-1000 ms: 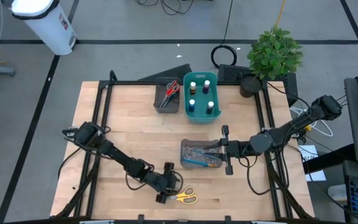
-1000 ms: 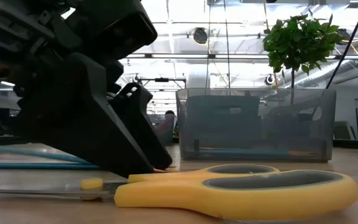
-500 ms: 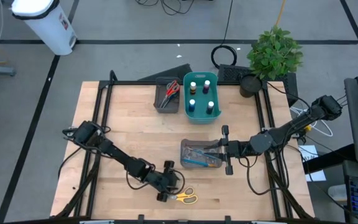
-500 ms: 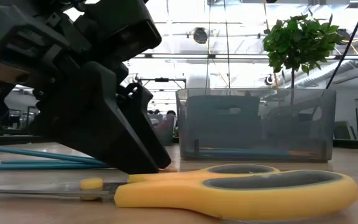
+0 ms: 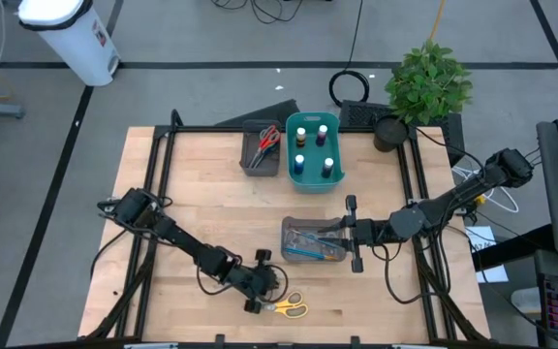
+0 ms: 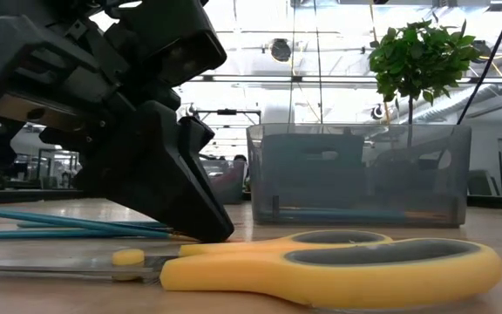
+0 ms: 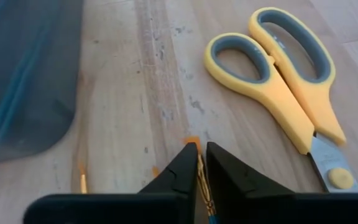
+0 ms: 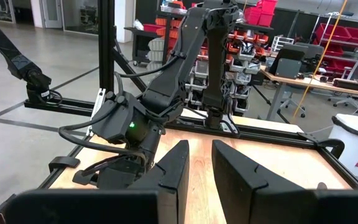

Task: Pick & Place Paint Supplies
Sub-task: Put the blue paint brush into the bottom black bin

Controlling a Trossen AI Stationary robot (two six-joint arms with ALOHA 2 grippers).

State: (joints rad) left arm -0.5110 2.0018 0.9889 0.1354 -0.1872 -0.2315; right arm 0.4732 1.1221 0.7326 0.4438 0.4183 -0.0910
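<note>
- Low at the near edge of the wooden table, the left gripper is seen pressed down to the surface just beside the yellow scissors.
- Between its two dark fingers, which are drawn almost together, a thin brush lies, near its orange end; the fingers are not yet closed on that brush.
- From table height, blue brush shafts are seen running out from under the left gripper along the wood.
- The yellow scissors lie flat, blades shut, handles pointing away from the gripper, close to it but not held.
- The right gripper is held at the side of a dark grey tray in the middle of the table, where more brushes are laid; its fingers are seen with a narrow gap and nothing between them.
- Further back, a teal bin holding small paint bottles and a second grey tray holding scissors are placed side by side.
- The brush is judged to be very light, thin and stiff, with a smooth round shaft that may roll or slip in a pinch.
- A hold close to the middle of the shaft would be steadier; taken near one end, as it would be here, the long free end is likely to droop or swing when lifted.
- The bristle tip is best left untouched, since it is soft and easily bent.
</note>
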